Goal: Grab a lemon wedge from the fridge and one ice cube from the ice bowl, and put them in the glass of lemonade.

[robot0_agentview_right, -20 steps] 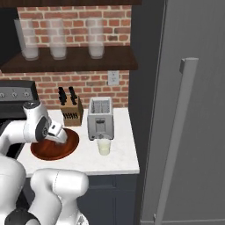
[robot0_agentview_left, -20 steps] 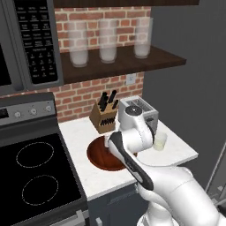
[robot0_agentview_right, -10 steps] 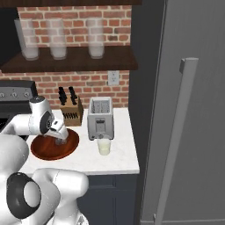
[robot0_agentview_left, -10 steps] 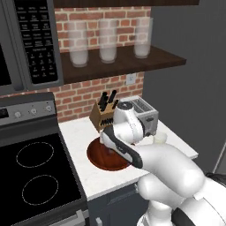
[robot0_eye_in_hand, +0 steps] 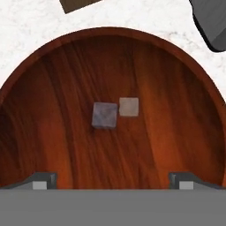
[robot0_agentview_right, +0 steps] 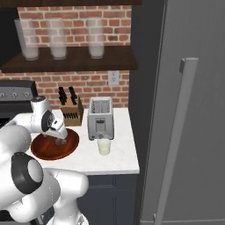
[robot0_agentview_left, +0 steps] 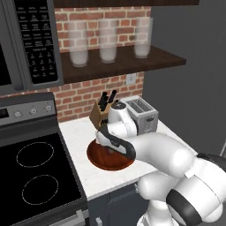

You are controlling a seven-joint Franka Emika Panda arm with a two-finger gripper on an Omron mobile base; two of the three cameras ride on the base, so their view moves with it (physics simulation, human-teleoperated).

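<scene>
**Tool lowered over the ice bowl**

Since a second ago the tool (robot0_agentview_right: 60, 141) has swung down over the ice bowl (robot0_agentview_left: 95, 156) near the table's middle, fingers spread wide and empty. The hand view alone reveals two ice cubes (robot0_eye_in_hand: 105, 115) close together at the bowl's centre. The right base view alone shows the glass (robot0_agentview_right: 104, 146) before the toaster (robot0_agentview_right: 100, 117) and the closed fridge (robot0_agentview_right: 193, 110).

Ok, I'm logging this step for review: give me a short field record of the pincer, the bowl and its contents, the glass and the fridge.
pincer: open, hovering over the ice bowl
ice bowl: on the white counter, beside the toaster
contents: two ice cubes, greyish and paler, close together, neither gripped
glass of lemonade: upright in front of the toaster
fridge: door closed
</scene>
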